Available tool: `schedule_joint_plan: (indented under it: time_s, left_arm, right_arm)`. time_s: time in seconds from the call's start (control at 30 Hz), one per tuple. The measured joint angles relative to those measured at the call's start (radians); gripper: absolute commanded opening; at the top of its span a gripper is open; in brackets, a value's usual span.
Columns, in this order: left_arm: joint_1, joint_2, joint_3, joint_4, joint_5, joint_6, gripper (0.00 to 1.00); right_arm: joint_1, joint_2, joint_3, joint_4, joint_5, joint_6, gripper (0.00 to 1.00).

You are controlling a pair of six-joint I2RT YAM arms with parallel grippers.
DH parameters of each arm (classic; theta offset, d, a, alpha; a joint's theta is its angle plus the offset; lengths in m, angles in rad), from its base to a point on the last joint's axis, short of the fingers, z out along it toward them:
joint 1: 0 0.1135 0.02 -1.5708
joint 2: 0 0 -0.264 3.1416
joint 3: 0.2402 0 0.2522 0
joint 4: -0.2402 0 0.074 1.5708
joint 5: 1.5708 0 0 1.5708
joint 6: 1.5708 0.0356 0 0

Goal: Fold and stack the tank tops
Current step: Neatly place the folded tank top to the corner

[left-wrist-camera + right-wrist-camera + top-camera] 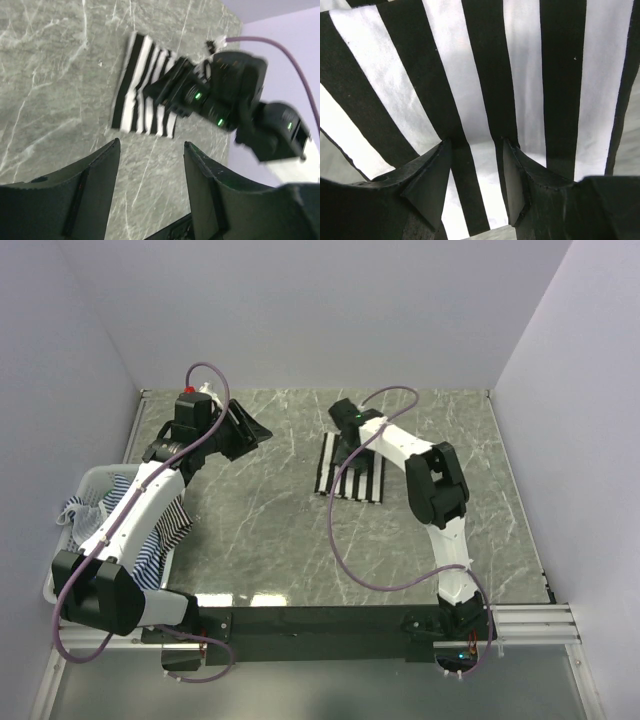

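A black-and-white striped tank top (350, 476) lies folded into a small rectangle on the marble table, a little right of centre. My right gripper (352, 448) is down over its far part. In the right wrist view this gripper (472, 145) stands open, its fingertips (440, 150) touching the flat striped cloth (530, 75) and holding none of it. My left gripper (256, 431) hovers open and empty to the left of the top. In its wrist view the left gripper (151, 145) looks across bare table at the folded top (140, 95). Thin blue-and-white striped tank tops (165, 532) lie crumpled in the basket.
A white mesh basket (85, 480) stands at the table's left edge, under my left arm. Walls close the table on the left, back and right. A purple cable (340, 550) loops over the table in front of the folded top.
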Motion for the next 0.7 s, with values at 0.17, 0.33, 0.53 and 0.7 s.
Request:
schedule_joint_plan:
  time_s: [0.17,0.33,0.53,0.7]
  left_arm:
    - [0.001,-0.03,-0.02,-0.006,0.023,0.011,0.59]
    - [0.002,-0.04,-0.02,-0.02,0.038,0.019,0.59]
    - [0.002,-0.042,-0.02,-0.033,0.06,0.04,0.59]
    - [0.002,-0.053,-0.018,-0.061,0.076,0.06,0.59]
  right_arm:
    - [-0.13,0.007,0.022,-0.033,0.001,-0.006,0.53]
    - [-0.257,0.078,0.137,-0.072,0.002,-0.035,0.52]
    - [-0.39,0.18,0.338,-0.124,0.0,-0.093,0.52]
    - [-0.503,0.224,0.455,-0.131,-0.016,-0.164,0.54]
